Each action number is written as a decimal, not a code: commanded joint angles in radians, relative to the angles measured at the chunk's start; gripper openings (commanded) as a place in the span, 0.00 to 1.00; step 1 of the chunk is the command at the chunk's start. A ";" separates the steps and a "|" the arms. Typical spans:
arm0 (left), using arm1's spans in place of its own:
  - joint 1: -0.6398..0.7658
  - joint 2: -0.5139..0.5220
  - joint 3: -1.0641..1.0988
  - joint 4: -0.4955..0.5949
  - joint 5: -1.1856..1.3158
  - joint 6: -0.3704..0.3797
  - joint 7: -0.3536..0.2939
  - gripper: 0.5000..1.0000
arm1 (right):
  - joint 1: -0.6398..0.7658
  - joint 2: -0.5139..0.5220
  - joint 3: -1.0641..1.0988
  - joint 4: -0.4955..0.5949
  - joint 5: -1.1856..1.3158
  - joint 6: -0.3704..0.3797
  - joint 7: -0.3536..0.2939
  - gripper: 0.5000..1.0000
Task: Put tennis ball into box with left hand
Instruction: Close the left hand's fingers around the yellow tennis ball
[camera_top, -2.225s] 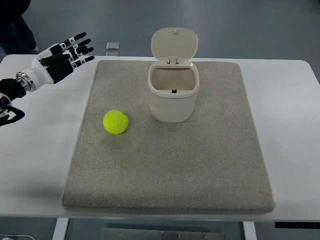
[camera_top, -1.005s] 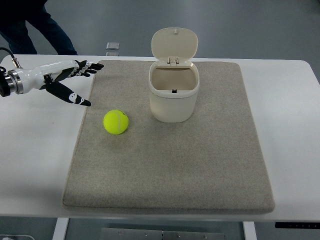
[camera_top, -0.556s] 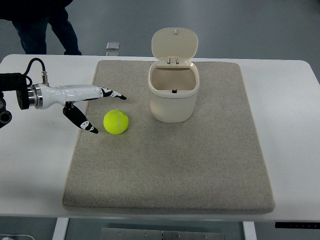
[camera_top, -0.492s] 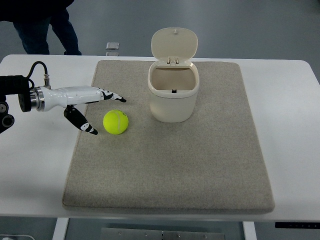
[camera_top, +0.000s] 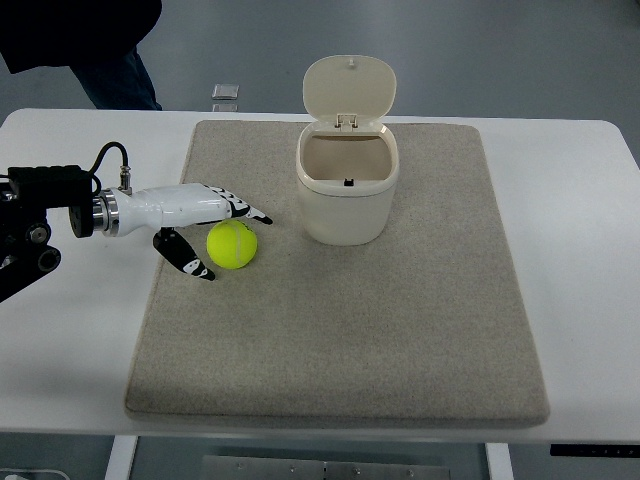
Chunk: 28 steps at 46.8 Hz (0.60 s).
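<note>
Left hand spread wide around the ball, fingers above, thumb below, set to close; box lid up, ready.

Left arm enters from the left edge, forearm level and pointing right. Left hand held open: fingers extended together, thumb splayed apart below them.

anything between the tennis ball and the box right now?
Just the left fingertips: in the top view only they and bare grey mat lie between the tennis ball and the open box. The left hand brackets the ball's left side.
</note>
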 joint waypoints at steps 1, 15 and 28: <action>-0.002 0.001 0.000 0.002 0.018 0.000 0.000 0.63 | 0.000 0.000 0.000 0.000 0.000 0.000 0.000 0.88; -0.005 0.002 0.000 0.006 0.048 0.000 0.001 0.29 | 0.000 0.000 0.000 0.000 0.000 0.000 0.000 0.88; -0.021 0.037 -0.018 -0.006 0.042 0.003 -0.002 0.00 | 0.000 0.000 0.000 0.000 0.000 0.000 0.000 0.88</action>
